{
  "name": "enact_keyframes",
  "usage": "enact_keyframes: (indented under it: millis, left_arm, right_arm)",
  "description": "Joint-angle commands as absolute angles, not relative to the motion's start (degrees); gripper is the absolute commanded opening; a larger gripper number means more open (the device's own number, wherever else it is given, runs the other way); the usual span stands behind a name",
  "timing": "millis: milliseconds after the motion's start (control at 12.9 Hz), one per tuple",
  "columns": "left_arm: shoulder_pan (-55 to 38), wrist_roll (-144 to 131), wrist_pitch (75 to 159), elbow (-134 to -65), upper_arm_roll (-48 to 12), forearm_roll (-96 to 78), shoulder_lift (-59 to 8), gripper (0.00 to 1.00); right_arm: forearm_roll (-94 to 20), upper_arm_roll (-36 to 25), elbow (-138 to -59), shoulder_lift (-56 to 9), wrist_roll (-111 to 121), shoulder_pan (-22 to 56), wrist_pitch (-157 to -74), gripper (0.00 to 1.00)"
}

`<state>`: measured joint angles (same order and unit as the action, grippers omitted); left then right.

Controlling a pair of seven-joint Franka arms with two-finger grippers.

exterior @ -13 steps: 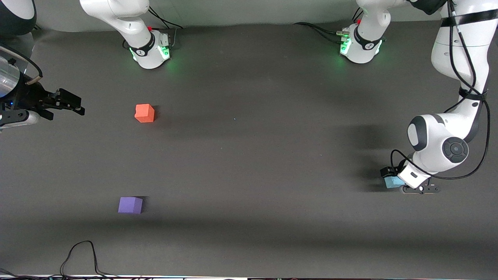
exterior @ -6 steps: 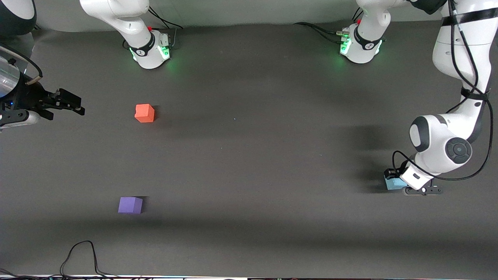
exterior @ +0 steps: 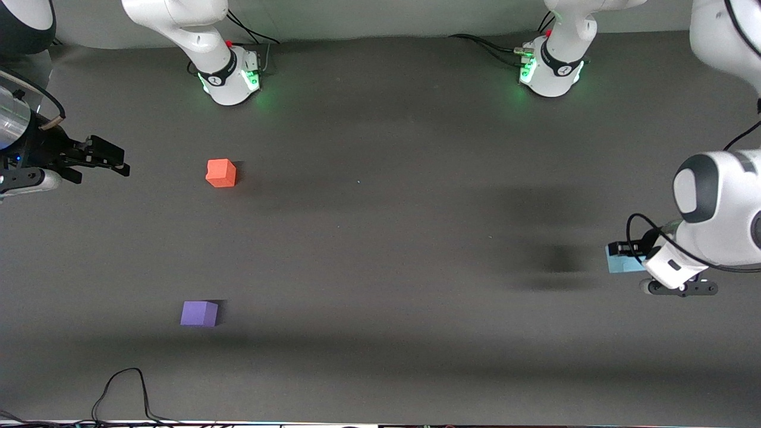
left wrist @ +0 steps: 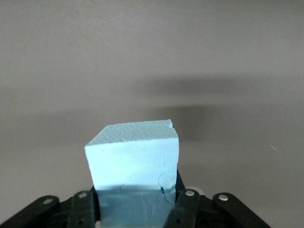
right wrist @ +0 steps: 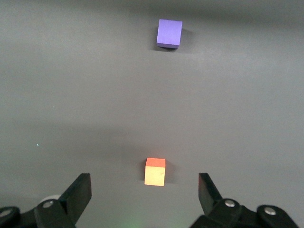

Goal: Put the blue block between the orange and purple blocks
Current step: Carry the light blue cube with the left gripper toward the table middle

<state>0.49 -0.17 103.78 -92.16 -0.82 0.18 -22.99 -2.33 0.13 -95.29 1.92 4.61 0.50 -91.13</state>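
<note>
Holding the blue block [left wrist: 134, 161] clamped between its fingers, your left gripper [exterior: 631, 257] hangs over the table [exterior: 380, 249] at the left arm's end, clear of the surface as far as the shadow beneath it suggests. In the left wrist view the block sits square in the grasp, with most of its body standing out past the fingertips, so you have a firm hold to carry with.

From there the target lies well apart, toward the right arm's end of the table. The orange block [exterior: 221, 173] sits farther from the front camera and the purple block [exterior: 199, 313] nearer to it, almost in line with each other, and the bare stretch between them is where the block has to go. So your coming move is one long carry across the table's length toward the right arm's end, ending about midway along the line joining those two cubes.

Your right gripper [exterior: 110, 159] waits at the right arm's end of the table, fingers spread wide and holding nothing; its wrist view shows both cubes ahead, the orange one just in front of it. It stands closer to the gap, so watch your clearance from it on arrival.
</note>
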Motion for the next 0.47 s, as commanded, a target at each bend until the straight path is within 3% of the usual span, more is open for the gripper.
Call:
enact_keyframes:
  millis: [0,388]
  left_arm:
    - [-6.6,-8.0,96.1,-86.5,-0.3,-0.4,-23.6,0.38]
    - [-21.7,-37.3,96.5,-77.9,-6.0,-2.3,-27.2,0.38]
  right_arm:
    - [-2.5,-0.1,-95.0,1.8,5.6,0.8,-90.7,1.00]
    - [-2.5,-0.1,-95.0,1.6,5.6,0.8,-90.7,1.00]
